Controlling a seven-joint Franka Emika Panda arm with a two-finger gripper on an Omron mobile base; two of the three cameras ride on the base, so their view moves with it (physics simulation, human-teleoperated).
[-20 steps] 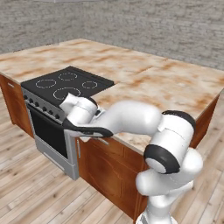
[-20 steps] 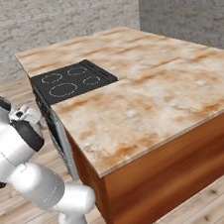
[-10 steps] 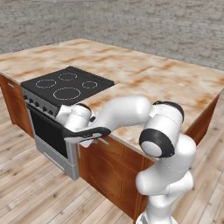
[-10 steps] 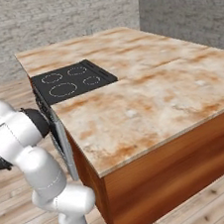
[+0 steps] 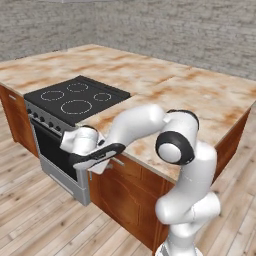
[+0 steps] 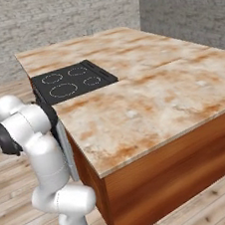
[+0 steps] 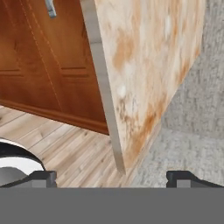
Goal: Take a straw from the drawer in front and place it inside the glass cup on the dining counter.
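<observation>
Cream stone mottled with rust-brown covers the dining counter [image 5: 190,100], and the left base view shows its reddish-brown front, where the gripper [image 5: 95,157] sits low against the wood just under the stone edge, beside the oven [image 5: 52,150]. A small silver bar handle [image 5: 118,161] of the drawer [image 5: 127,167] lies just beside the dark fingers, on their right. The right base view shows the black cooktop [image 6: 73,82] set into the stone and the counter's far side, with the arm's own white links covering the hand. The hand view, rolled sideways, looks along the counter's edge [image 7: 103,87] with wood panels [image 7: 43,65] on one side, and its two finger tips [image 7: 41,177] stand wide apart with nothing between them. The straw cannot be made out; the drawer front looks closed.
</observation>
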